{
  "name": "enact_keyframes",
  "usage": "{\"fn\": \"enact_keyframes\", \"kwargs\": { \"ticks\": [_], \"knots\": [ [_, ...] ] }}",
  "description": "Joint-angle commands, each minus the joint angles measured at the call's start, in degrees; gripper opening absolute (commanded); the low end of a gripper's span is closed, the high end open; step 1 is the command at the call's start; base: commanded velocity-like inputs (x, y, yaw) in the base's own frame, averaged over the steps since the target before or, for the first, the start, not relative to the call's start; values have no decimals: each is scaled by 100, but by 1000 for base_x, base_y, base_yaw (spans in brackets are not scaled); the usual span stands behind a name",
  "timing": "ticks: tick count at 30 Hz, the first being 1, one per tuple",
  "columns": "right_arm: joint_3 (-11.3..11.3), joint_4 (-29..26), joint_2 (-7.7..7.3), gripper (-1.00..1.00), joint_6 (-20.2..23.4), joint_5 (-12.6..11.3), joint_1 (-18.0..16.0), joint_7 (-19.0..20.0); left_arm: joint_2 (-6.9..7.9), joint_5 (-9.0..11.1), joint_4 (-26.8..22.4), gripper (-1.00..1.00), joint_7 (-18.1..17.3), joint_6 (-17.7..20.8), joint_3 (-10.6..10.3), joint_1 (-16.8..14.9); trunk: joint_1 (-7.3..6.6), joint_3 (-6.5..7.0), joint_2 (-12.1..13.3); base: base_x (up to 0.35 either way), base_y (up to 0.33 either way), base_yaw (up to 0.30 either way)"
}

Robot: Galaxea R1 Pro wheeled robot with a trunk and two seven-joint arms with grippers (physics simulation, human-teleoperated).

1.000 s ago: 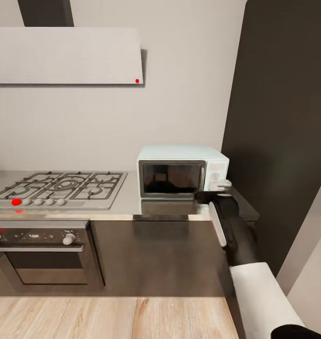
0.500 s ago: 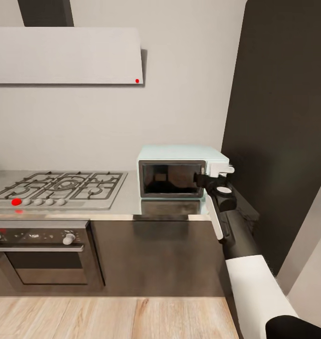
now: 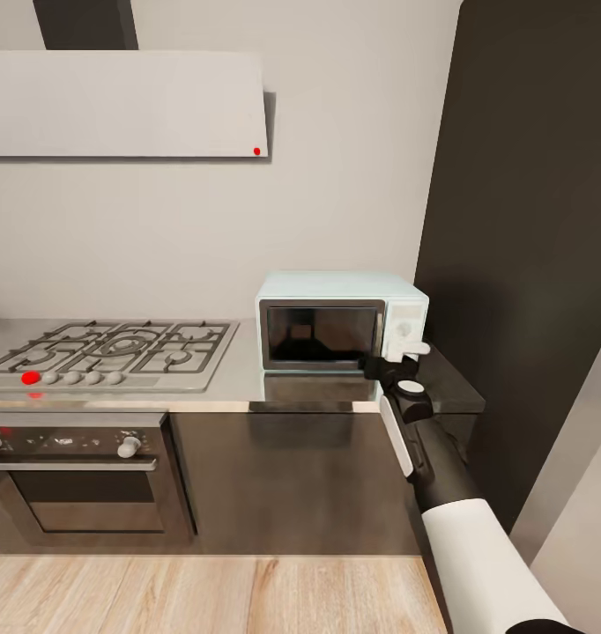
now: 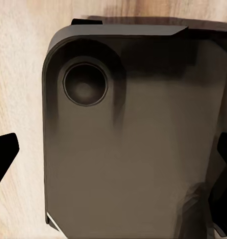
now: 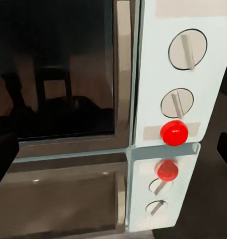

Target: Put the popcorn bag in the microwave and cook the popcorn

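- The right pincer [image 3: 397, 357] is held out at the lower right corner of the microwave [image 3: 340, 319], in front of its white control panel; from the head view I cannot tell whether it touches the panel.
- In the right wrist view its two dark fingertips [image 5: 3, 157] sit far apart at opposite edges of the picture, so the pincer is spread wide and holds nothing.
- The left pincer [image 4: 113, 164] is likewise spread, with one dark fingertip at each edge of the left wrist view, over a dark rounded part of the robot and a wooden floor [image 4: 18, 74].
- The microwave is one small pale mint-blue box with a dark glass door [image 5: 53, 69] in a silver frame; the door is closed.
- Its white panel carries two grey knobs [image 5: 187, 49], one above the other, and one red button [image 5: 174, 132] below them.
- It stands on the glossy grey surface [image 3: 318, 387], which mirrors its front, at the right end beside a tall dark cabinet [image 3: 530, 220].
- To the left lie one gas hob [image 3: 115, 350], one oven [image 3: 80, 471] under it, and one white hood [image 3: 124, 104] above.
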Motion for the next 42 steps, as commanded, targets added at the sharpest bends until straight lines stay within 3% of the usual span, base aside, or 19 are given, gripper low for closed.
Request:
{"fn": "enact_keyframes", "kwargs": {
  "ticks": [1,27,30,32,42],
  "knots": [
    [10,-5,-4,100,35,11,-4,-25,-1,38,-4,100,-1,-6,3,-1,0,-6,-3,0,0,0],
    [0,28,-59,100,33,-6,-4,182,-1,38,12,100,-2,-5,3,-1,0,-6,-3,118,0,0],
    [9,28,-196,100,35,-3,-4,195,-1,38,12,100,-3,-5,3,-1,0,-6,-3,28,0,0],
    [9,28,-364,100,35,-16,-4,205,6,38,8,100,-1,-5,3,-1,0,-6,-3,5,0,0],
    [18,28,-429,100,33,-11,-4,208,-8,36,3,100,-1,-5,3,-1,0,-6,-3,0,0,0]
  ]
}}
